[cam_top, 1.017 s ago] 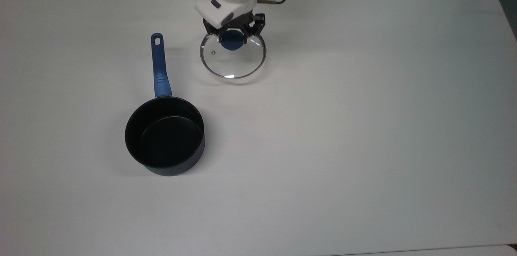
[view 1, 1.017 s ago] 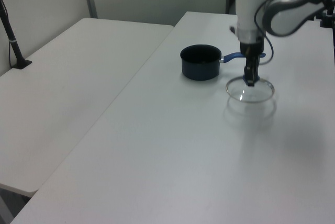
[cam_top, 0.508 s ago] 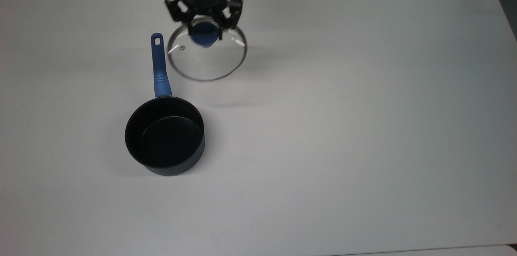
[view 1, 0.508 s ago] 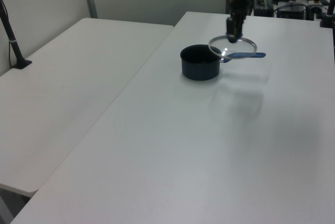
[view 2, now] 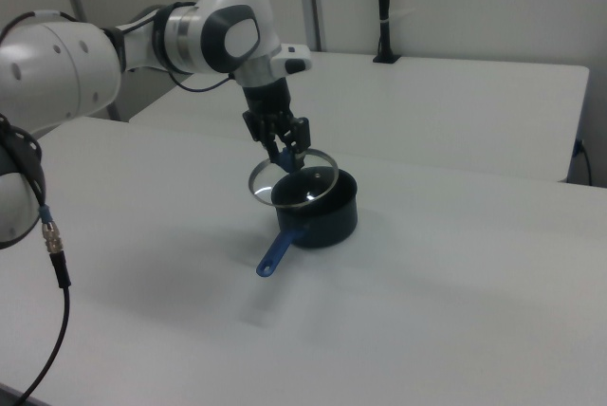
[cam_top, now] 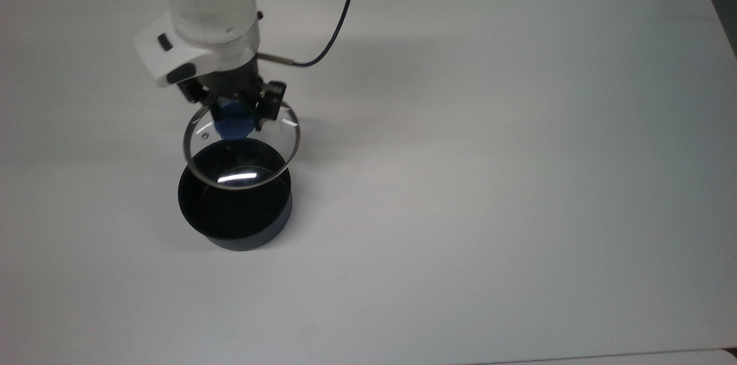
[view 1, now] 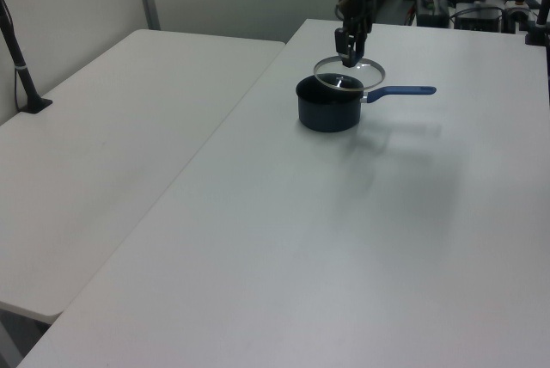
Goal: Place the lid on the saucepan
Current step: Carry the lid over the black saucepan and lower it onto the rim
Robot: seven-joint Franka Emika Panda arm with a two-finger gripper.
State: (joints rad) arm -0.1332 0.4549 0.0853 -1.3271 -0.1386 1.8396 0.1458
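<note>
I see the gripper clamped on the blue knob of the lid, holding the glass disc in the air just above the saucepan, which stands on the white worktop. In the top view the lid overlaps the pan's upper rim, sitting off-centre toward the arm; in the left view the lid hangs clear of the saucepan, whose blue handle points to the left view's right. I count one lid, one saucepan and one gripper.
</note>
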